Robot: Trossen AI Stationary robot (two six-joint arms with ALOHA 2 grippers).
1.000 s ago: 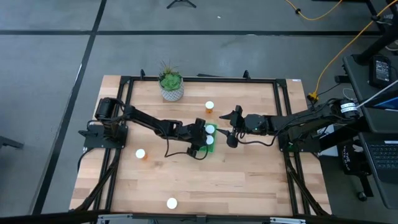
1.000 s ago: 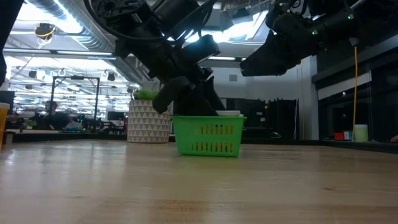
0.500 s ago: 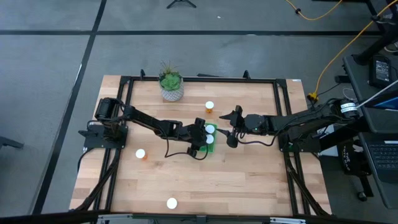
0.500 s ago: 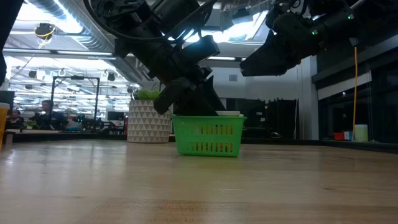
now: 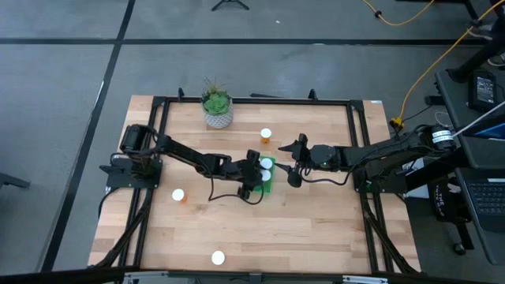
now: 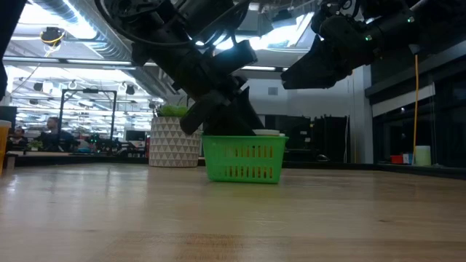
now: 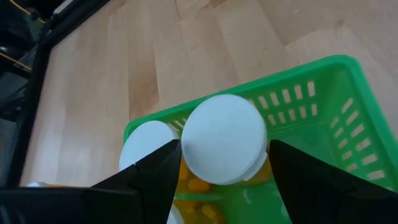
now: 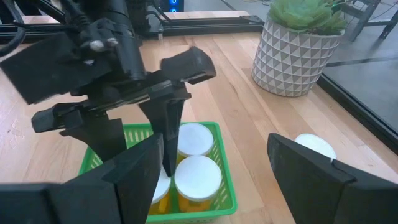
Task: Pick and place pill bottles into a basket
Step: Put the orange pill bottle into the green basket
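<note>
High view: the green basket [image 5: 267, 180] sits near the middle of the wooden bench [image 5: 316, 229]. White caps of pill bottles show inside it. The left gripper [image 5: 254, 175] is over the basket's left side. The right gripper [image 5: 293, 163] is just to the right of the basket, with its two fingers spread apart and nothing between them. Three more pill bottles stand on the bench: one [image 5: 266, 135] behind the basket, one [image 5: 179, 195] to the left, and one [image 5: 218, 257] near the front edge. A white patterned pot with a plant [image 5: 217, 107] stands at the back.

Low view: the basket [image 6: 245, 160] rests flat on the bench [image 6: 233, 218]. One dark gripper reaches down to the basket's rim at its left part, and the other hangs higher at the right. The pot [image 6: 173, 140] is behind the basket.

Left wrist view: the left gripper [image 7: 217, 171] looks down into the basket [image 7: 323, 93]. A bottle with a white cap [image 7: 224, 138] sits between its two fingers [image 7: 155, 180], inside the basket; I cannot tell if the fingers press it or are loose. Another white cap [image 7: 146, 144] is beside it.

Right wrist view: the right gripper's fingers [image 8: 134, 177] are wide apart and hold nothing. The left gripper [image 8: 166, 134] is down in the basket [image 8: 227, 186], next to two white caps [image 8: 198, 174]. One bottle [image 8: 314, 146] stands on the bench between the basket and the pot [image 8: 297, 53].
</note>
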